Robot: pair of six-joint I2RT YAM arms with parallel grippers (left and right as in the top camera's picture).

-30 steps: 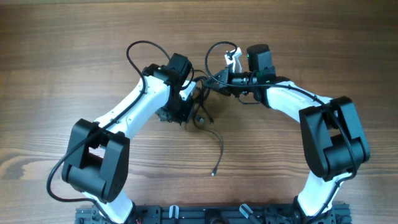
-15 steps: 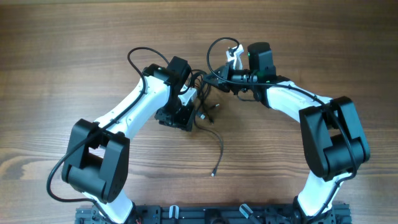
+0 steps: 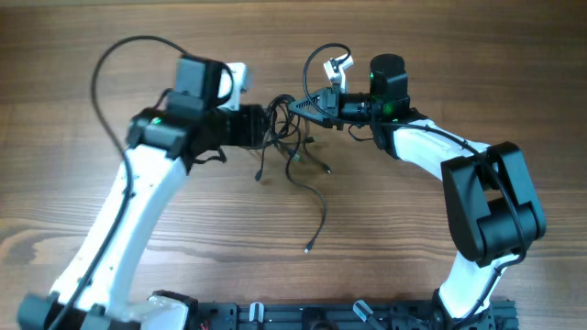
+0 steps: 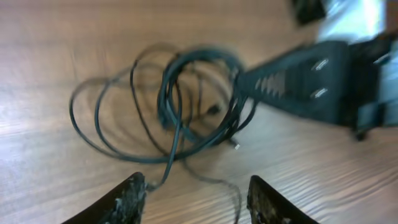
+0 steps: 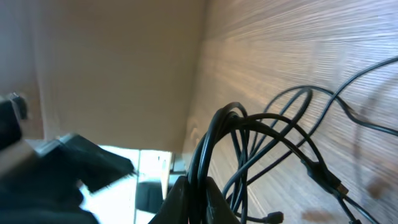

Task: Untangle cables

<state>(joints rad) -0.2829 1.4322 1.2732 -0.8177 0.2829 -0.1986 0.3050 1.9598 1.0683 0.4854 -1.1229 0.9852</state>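
**Left gripper** (image 3: 268, 124): It points toward the right edge of the desk (image 3: 459, 55) and sits just beside the left side of the cables (image 3: 286, 136). In the left wrist view its jaws stand well apart. Both fingers (image 4: 127, 199) are visible at the bottom of that view with bare wood between them. One thin strand runs down close to the left finger. Whether it touches the pad cannot be told. Nothing is clamped.

**Right gripper** (image 3: 298, 103): It points toward the left edge and meets the bundle from the opposite side. In the right wrist view the jaws are closed together on a bunch of several strands. The loops rise out from between the fingertips and fan outward above the wood. The left wrist view shows the same thing, with one black ribbed finger (image 4: 292, 84) reaching into the right side of the coil.

**Cables**: The bundle sits between the two grippers, about midway between the left and right edges and nearer the far edge. It is a coil of overlapping loops, partly lifted at the right gripper. The lower loops hang or lie below it. One single strand trails away toward the near edge and ends in a small plug (image 3: 307, 249) lying on the wood, well apart from both grippers.
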